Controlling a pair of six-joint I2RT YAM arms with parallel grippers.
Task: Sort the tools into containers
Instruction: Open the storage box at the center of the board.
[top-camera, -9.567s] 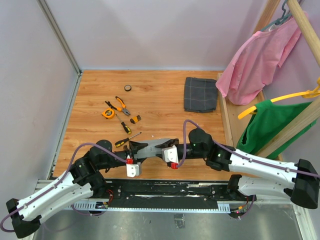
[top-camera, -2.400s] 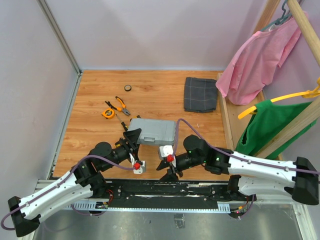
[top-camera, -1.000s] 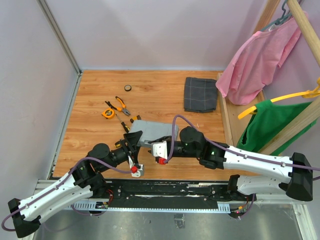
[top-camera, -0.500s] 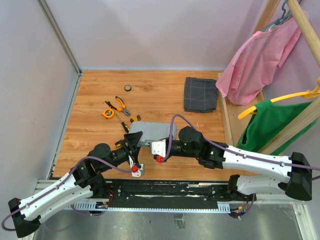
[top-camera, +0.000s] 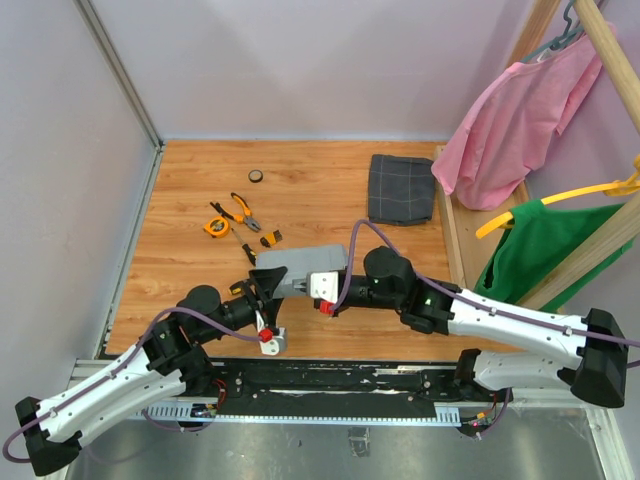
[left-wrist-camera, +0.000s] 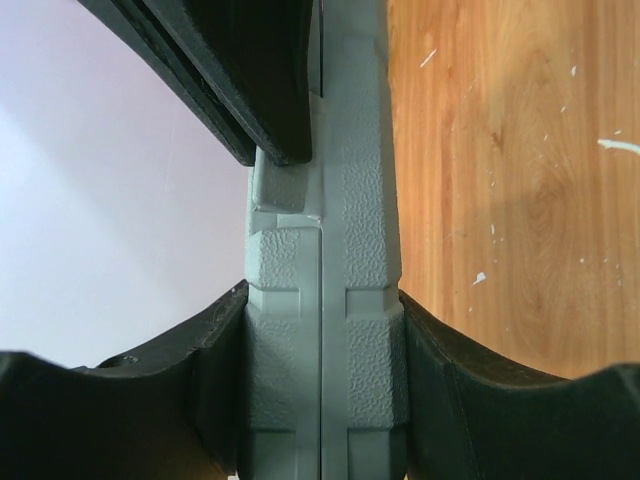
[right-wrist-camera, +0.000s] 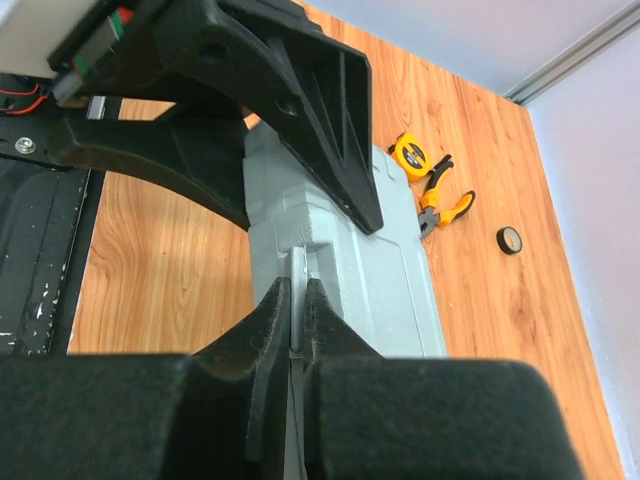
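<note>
The grey tool case (top-camera: 300, 264) is closed and tilted up off the wooden table near the front. My left gripper (top-camera: 268, 284) is shut on its left end; in the left wrist view the case (left-wrist-camera: 345, 200) stands edge-on between the fingers (left-wrist-camera: 170, 400). My right gripper (top-camera: 316, 282) is shut on a thin tab at the case's edge (right-wrist-camera: 299, 262), with the case body (right-wrist-camera: 375, 270) beyond it. On the table behind lie orange pliers (top-camera: 240, 209), a round orange tape measure (top-camera: 215, 227), a screwdriver (top-camera: 248, 252) and a small bit holder (top-camera: 271, 238).
A black tape ring (top-camera: 257, 176) lies at the back. A dark checked folded cloth (top-camera: 400, 188) lies at the back right. A wooden rack with pink and green garments (top-camera: 520, 110) stands along the right edge. Walls close the left and back.
The right gripper has moved a little away from the bases with the case's edge, tipping the case further back. The left gripper keeps its hold and has hardly moved.
</note>
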